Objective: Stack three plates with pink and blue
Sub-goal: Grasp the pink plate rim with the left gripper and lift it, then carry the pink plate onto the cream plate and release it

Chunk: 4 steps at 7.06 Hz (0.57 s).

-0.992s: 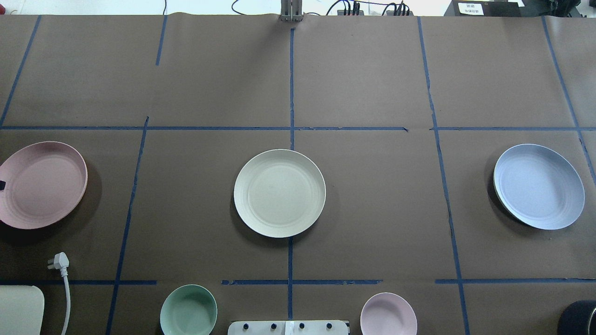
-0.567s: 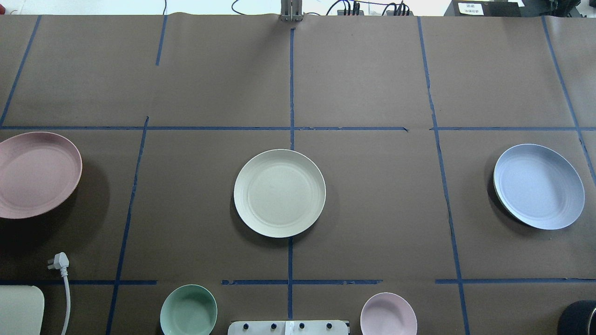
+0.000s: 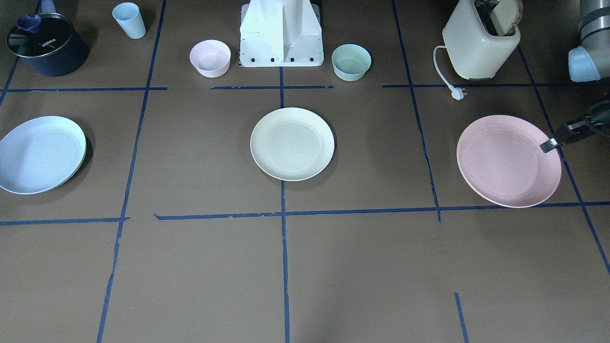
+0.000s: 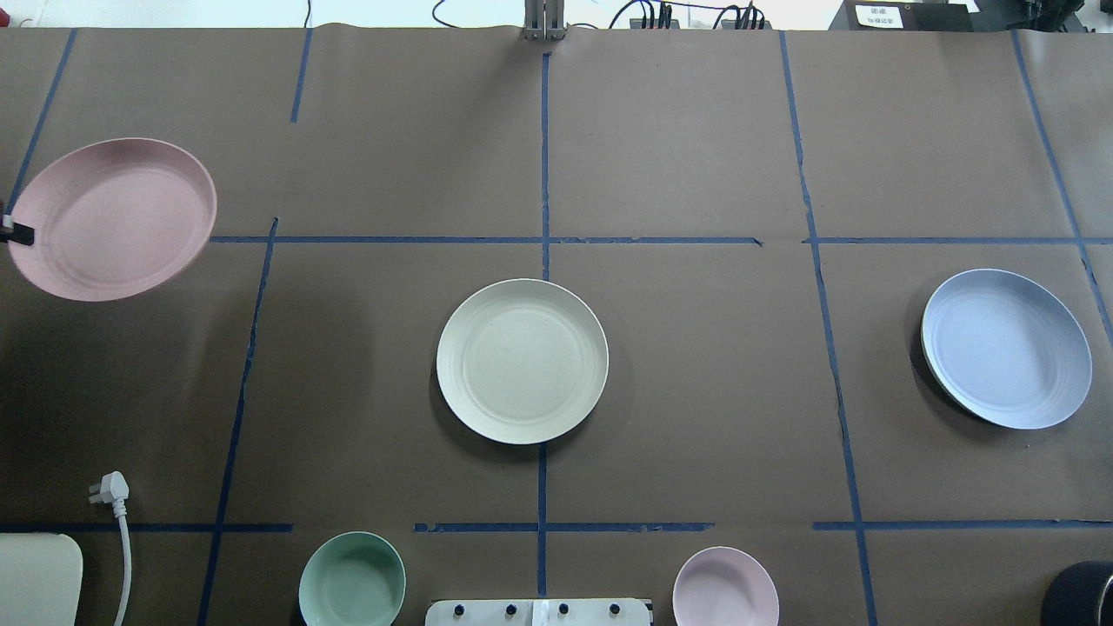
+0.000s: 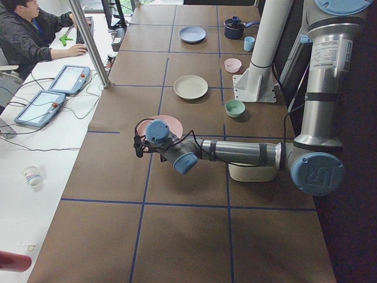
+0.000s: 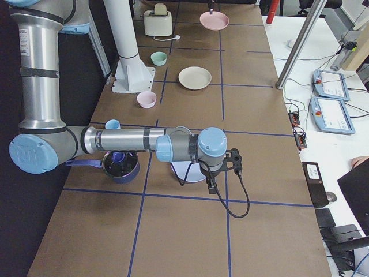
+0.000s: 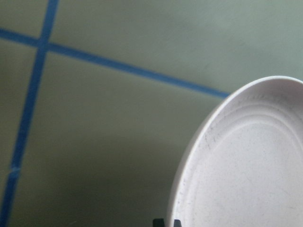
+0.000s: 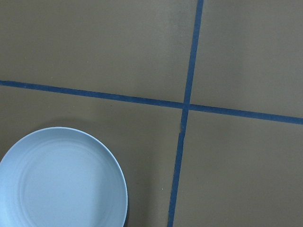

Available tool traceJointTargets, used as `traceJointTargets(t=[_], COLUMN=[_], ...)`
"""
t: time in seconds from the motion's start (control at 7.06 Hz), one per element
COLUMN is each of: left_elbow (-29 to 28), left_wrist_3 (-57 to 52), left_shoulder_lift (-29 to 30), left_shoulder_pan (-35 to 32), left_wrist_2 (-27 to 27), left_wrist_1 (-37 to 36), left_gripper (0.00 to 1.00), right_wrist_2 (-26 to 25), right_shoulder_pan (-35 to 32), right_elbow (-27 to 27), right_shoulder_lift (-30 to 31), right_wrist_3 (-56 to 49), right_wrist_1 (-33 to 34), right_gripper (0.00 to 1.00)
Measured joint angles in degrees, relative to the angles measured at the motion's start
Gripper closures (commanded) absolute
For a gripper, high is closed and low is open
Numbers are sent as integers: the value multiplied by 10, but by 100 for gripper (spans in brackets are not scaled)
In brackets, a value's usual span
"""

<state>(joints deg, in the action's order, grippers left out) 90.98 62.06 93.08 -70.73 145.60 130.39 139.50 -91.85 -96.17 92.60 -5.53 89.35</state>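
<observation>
My left gripper [image 3: 550, 144] is shut on the rim of the pale pink plate [image 3: 507, 159] and holds it tilted above the table. In the overhead view the pink plate [image 4: 113, 217] is at the far left, with the left gripper [image 4: 17, 233] at the view's edge. The left wrist view shows the pink plate [image 7: 246, 165] at the lower right. The cream-white plate [image 4: 522, 361] lies at the table's centre. The pale blue plate [image 4: 1006, 348] lies at the right. My right gripper [image 6: 233, 164] hovers beside the blue plate [image 8: 61, 179]; I cannot tell whether it is open or shut.
A green bowl [image 4: 352, 581] and a small pink bowl [image 4: 725, 587] stand by the robot base [image 3: 281, 33]. A toaster [image 3: 479, 43] with its loose plug [image 4: 110, 489] stands near the left arm. A dark pot [image 3: 45, 45] and a blue cup [image 3: 128, 20] stand at the right rear.
The pink plate has risen off the table in my left gripper and moved away from the robot and slightly inward. The cream and blue plates have not moved.
</observation>
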Motion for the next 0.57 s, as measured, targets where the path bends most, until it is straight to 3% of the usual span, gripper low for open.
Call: traceJointTargets(t=[0.28, 0.57], left_elbow=[48, 59], left_wrist_3=[161, 267], left_shoulder_lift=[48, 94], left_shoulder_pan=[121, 215], left_wrist_2=[-90, -162], left_wrist_1=[-2, -2], left_gripper=[100, 100], right_wrist_2=[1, 2], right_shoulder_pan=[0, 0], right_elbow=[-2, -3], right_shoulder_lift=[2, 2], right_wrist_3=[1, 1], right_wrist_1=[0, 0], right_gripper=[0, 0])
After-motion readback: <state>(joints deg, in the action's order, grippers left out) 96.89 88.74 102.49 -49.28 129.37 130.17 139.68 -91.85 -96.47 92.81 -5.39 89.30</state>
